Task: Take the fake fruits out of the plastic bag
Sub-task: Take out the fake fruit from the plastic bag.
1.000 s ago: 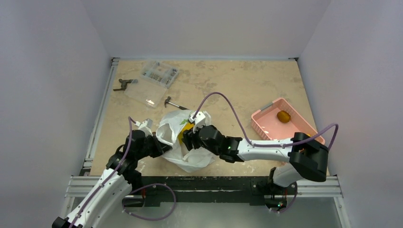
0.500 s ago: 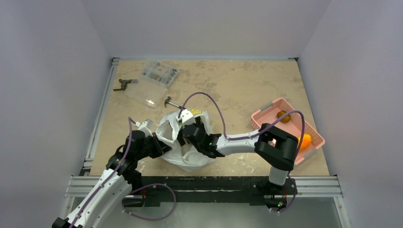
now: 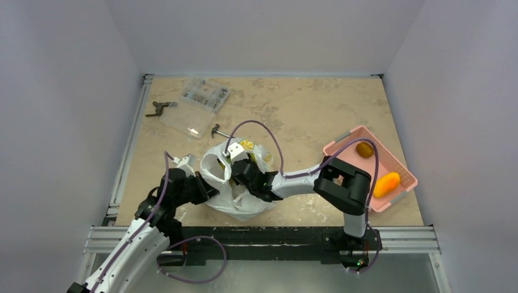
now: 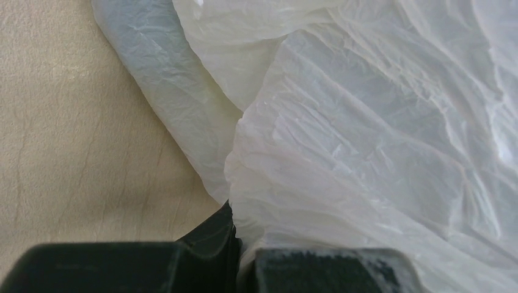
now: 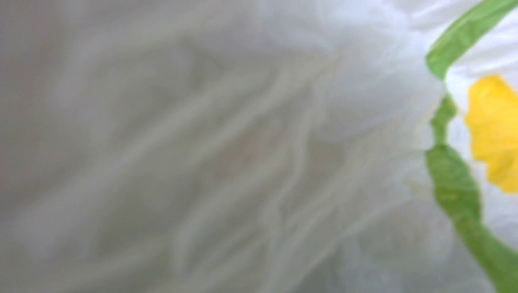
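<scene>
Now right end effector (image 3: 239,173), grip unseen, deeper in plastic bag (image 3: 245,207); left end effector (image 3: 206,188) pinches it

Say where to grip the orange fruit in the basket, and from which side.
Grip the orange fruit across its narrow middle, coming straight down from above. It lies flat and elongated, slanting along the near right end of the basket, so the walls would likely block a sideways approach.

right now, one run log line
left gripper: shut on plastic bag | right gripper: inside bag mouth, state unseen | basket: orange fruit, brown fruit
</scene>
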Robot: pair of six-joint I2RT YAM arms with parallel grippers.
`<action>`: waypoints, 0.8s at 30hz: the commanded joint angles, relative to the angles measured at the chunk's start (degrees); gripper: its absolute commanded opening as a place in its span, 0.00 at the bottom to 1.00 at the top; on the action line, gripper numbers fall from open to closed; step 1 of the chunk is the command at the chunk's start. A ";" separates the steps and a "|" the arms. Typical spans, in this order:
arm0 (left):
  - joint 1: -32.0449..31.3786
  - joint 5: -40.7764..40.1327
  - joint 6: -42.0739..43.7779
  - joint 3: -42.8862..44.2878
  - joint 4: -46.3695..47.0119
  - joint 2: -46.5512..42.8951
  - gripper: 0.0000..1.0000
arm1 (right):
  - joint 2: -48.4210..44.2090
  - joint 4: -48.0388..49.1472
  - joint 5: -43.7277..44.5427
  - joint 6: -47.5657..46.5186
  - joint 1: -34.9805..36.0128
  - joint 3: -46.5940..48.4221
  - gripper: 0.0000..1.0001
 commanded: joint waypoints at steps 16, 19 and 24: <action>0.37 -1.46 0.23 6.48 0.44 2.10 0.00 | -29.95 6.99 -33.08 4.14 -0.12 -12.66 0.00; 0.37 -1.30 1.86 9.41 0.08 5.35 0.00 | -33.51 3.50 -33.03 3.45 -0.12 -12.49 0.00; 0.38 -4.81 7.27 14.89 -4.63 9.59 0.00 | -46.04 -2.15 -26.97 2.58 -0.12 -15.76 0.00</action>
